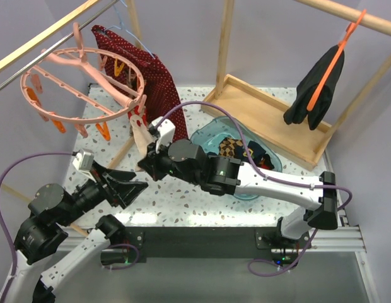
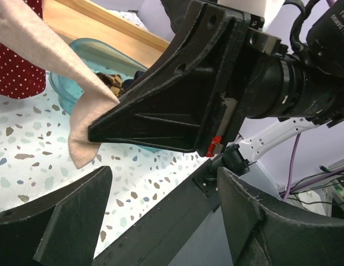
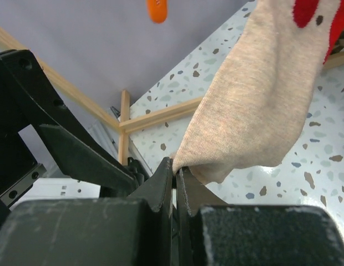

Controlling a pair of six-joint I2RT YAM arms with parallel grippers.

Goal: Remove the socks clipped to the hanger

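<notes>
The pink ring hanger (image 1: 82,82) hangs from the rail at the back left, with pink and orange clips around it. One beige sock (image 1: 142,136) with a red pattern hangs from a clip on its near right side. My right gripper (image 1: 145,165) is shut on the sock's lower end, as the right wrist view (image 3: 175,166) shows with the sock (image 3: 255,105) pinched between the jaws. My left gripper (image 1: 137,188) is open and empty just below and left of it. In the left wrist view (image 2: 161,221) its fingers stand wide apart under the sock (image 2: 77,127). Brown checked and navy socks (image 1: 236,149) lie in a blue bowl (image 1: 211,137).
A red white-dotted cloth (image 1: 159,79) hangs on a light-blue hanger behind the ring. A black garment (image 1: 315,91) hangs on an orange hanger at the right. A wooden frame base (image 1: 271,113) lies at the back. An orange clip (image 3: 157,10) hangs above the right gripper.
</notes>
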